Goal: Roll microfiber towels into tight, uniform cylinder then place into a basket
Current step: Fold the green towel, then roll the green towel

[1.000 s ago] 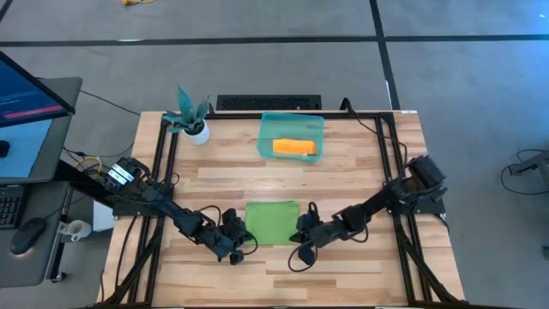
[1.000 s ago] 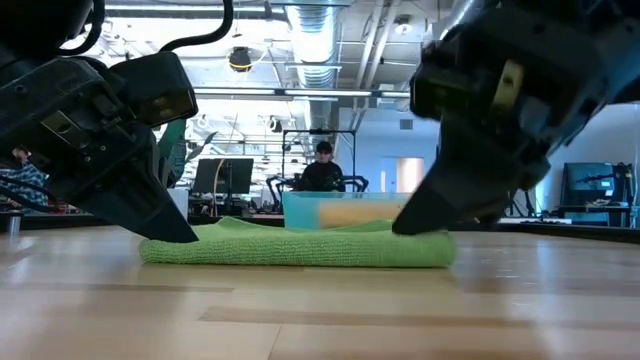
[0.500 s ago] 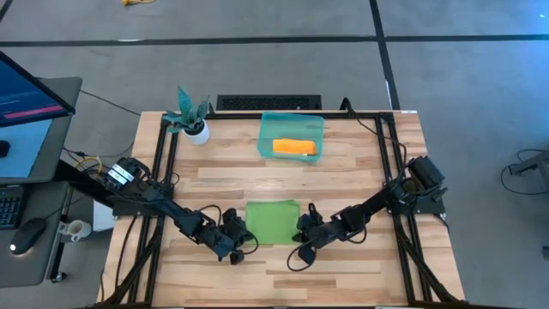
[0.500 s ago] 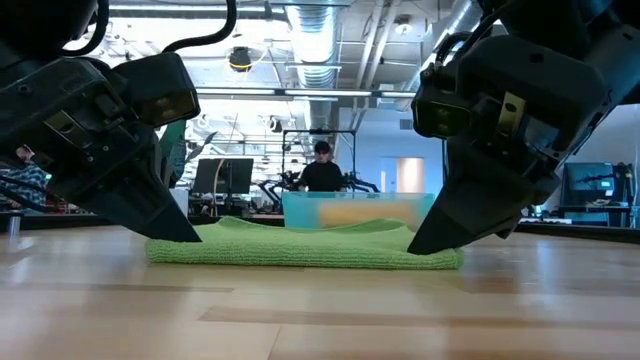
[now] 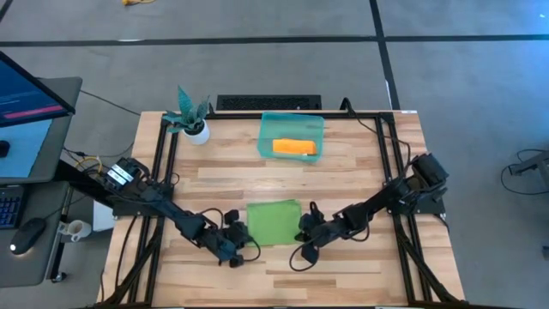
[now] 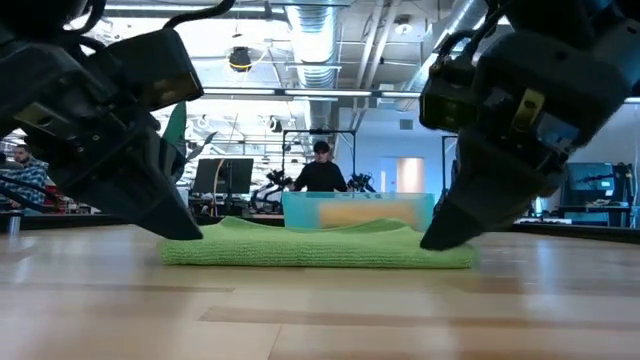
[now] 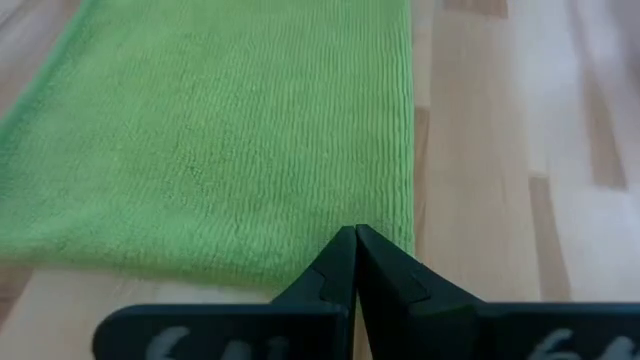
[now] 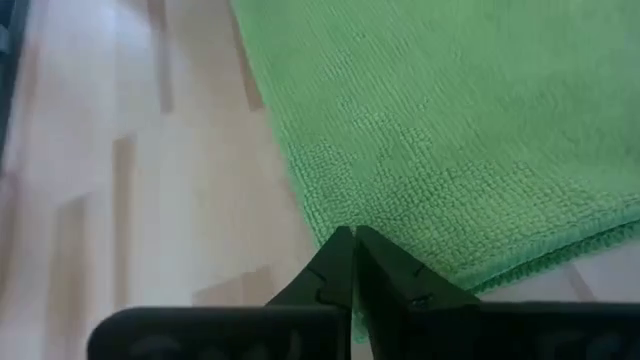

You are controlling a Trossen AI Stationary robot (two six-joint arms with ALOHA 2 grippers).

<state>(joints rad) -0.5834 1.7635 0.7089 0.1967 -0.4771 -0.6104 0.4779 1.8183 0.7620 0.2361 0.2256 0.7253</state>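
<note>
Before us lies a wooden table on a grey workshop floor. At its near edge our left gripper rests with fingers pressed together on the near left corner of the green towel, gripping nothing we can make out. The towel lies flat mid-table. Our right gripper sits at its near right corner, fingertips meeting. Toward the far edge, the basket holds the orange towel.

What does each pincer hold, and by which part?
Both are shut on the green microfiber towel: the left pincer pinches its near edge by one corner, the right pincer its near edge by the other corner.
</note>
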